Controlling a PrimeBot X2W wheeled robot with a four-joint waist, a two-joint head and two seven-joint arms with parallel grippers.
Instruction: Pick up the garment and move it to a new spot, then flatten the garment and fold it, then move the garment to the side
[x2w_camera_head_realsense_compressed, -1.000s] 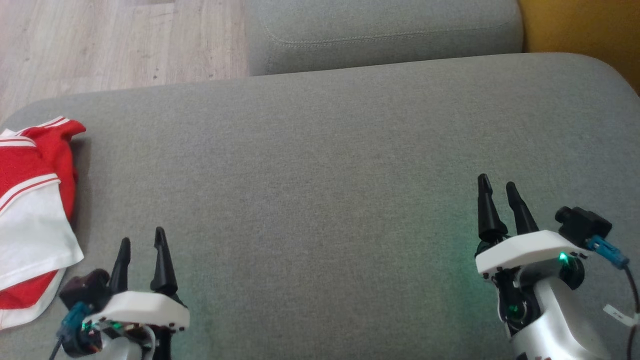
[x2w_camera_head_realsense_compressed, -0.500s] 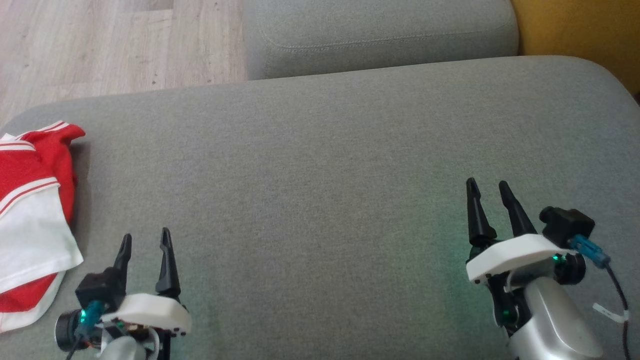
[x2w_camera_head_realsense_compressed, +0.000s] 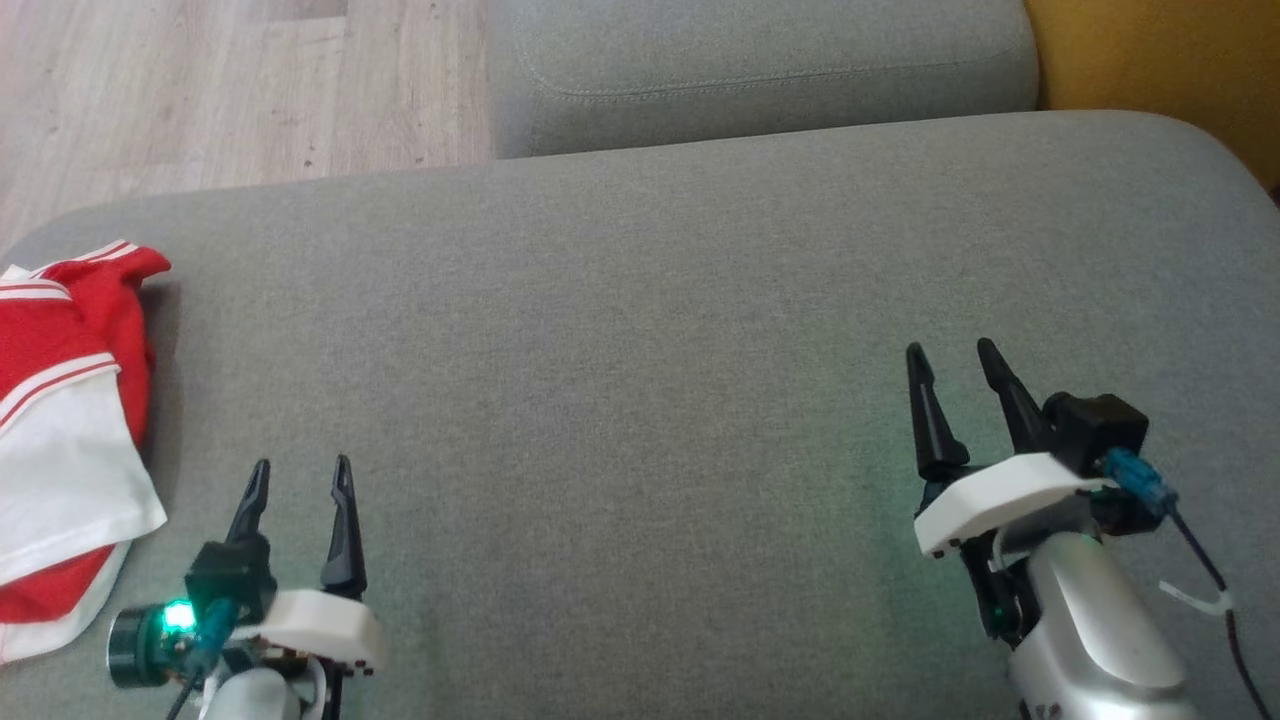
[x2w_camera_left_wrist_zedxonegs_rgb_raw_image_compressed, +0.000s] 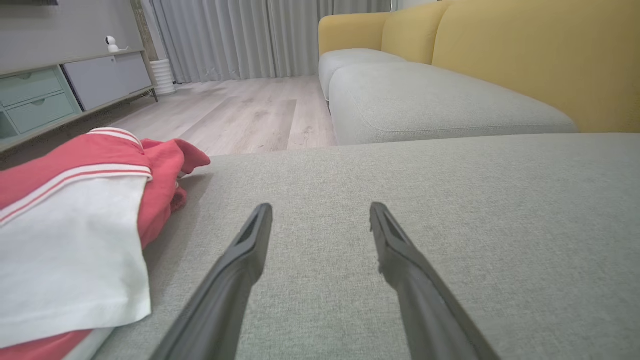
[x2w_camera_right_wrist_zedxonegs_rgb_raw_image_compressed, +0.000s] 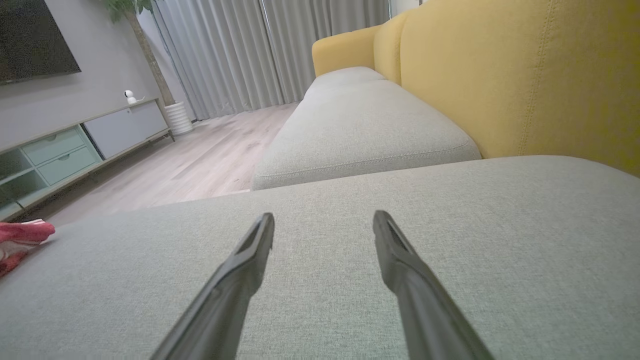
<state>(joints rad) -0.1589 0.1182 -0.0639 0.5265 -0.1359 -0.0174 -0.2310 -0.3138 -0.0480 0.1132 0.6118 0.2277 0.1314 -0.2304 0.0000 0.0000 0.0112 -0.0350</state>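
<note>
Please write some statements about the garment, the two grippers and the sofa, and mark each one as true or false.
1. The red and white garment lies at the left edge of the grey cushion. True.
2. The left gripper holds the garment. False: it is open, empty and apart from it.
3. The right gripper is open and empty. True.
4. The garment lies between the two grippers. False: it lies left of both.
5. The backrest is blue. False: it is yellow.

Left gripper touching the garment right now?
Apart. Head view shows a strip of bare grey cushion between the left gripper, fingers open, and the garment.
</note>
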